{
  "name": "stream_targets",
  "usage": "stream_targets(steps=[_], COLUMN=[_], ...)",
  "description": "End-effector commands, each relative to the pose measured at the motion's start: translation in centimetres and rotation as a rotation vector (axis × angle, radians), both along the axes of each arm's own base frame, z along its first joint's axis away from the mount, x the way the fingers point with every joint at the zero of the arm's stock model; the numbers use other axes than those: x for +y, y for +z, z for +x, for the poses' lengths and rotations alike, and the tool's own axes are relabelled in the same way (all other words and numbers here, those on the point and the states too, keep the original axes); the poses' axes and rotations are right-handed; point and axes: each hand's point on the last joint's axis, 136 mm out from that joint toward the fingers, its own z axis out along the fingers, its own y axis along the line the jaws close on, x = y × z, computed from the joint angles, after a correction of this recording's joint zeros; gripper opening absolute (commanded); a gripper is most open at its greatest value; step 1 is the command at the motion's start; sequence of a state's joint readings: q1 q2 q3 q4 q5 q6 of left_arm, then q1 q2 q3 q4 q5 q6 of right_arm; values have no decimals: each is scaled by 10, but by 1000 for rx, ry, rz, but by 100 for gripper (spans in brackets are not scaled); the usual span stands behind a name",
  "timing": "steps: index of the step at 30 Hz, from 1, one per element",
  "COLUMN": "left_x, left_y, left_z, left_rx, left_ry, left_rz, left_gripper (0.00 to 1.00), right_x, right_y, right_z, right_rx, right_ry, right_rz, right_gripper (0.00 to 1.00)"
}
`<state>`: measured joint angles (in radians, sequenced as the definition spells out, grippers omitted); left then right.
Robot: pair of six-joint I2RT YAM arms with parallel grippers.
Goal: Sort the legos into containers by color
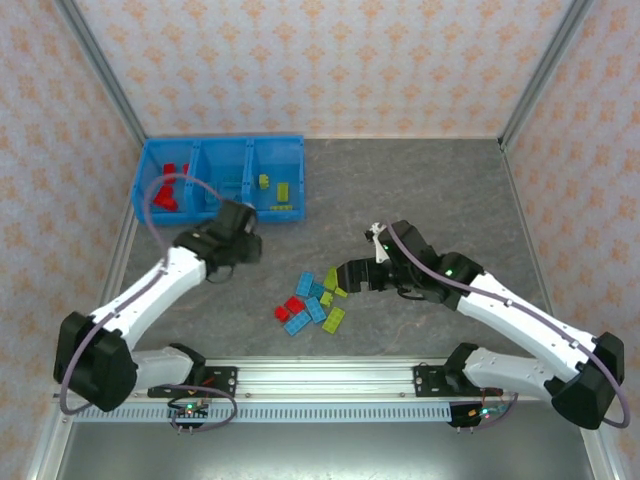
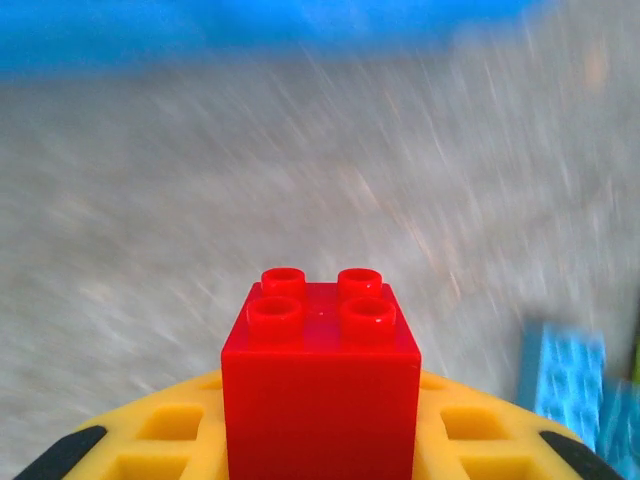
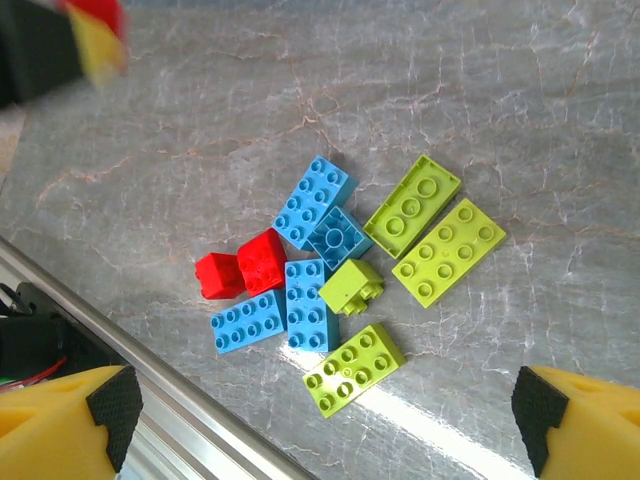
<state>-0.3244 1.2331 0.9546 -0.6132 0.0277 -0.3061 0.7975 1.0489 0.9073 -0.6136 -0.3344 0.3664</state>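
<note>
**Red brick held short of the bins: slip and mis-sort risks noted**

The left jaws are clamped on a small red studded plastic brick (image 2: 320,385), held beside the bright blue three-compartment plastic tray (image 1: 148,170) at the far-left corner of the grey counter (image 1: 420,180). The grip appears to sit low on the brick, so a slip is judged possible. The dividers are thin, so an off-centre release could miss the left compartment, where the other red bricks (image 1: 168,190) lie. The right jaws stand wide apart above the mixed pile of red, light blue and lime bricks (image 3: 308,305) near the counter's near edge. These bricks touch, so two could be caught at once.
</note>
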Motion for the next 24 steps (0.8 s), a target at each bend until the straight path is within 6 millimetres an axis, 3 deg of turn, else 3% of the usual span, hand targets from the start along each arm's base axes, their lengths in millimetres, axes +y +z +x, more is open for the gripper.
stream_targets(steps=[1,3,6,9,13,15,19,24], left_x=[66,107,162,197,227,237,249,251], left_y=[34,48,53,51,37,18,-3,-3], left_z=[29,52,82,113,150,165,175,177], left_rx=[-66,-86,-92,-78,-17,49,128,125], left_ry=[223,371,568,666,710,724,759,761], left_rz=[30,13,-13,-33,12,23,32,24], left_gripper=[15,14,13,14,17,20,32,48], right_x=[2,4,6,3,-3,-7,-12,-14], right_y=[2,1,-2,-4,-6,-5,-2,0], right_z=[7,10,11,11,8,7,8,9], right_rx=[12,16,26,29,37,32,18,10], right_ry=[-34,-42,-51,-69,-91,-104,-134,-157], right_rz=[-10,-12,-9,-9,-14,-12,-8,7], right_gripper=[97,97,97,97,97,97,97,97])
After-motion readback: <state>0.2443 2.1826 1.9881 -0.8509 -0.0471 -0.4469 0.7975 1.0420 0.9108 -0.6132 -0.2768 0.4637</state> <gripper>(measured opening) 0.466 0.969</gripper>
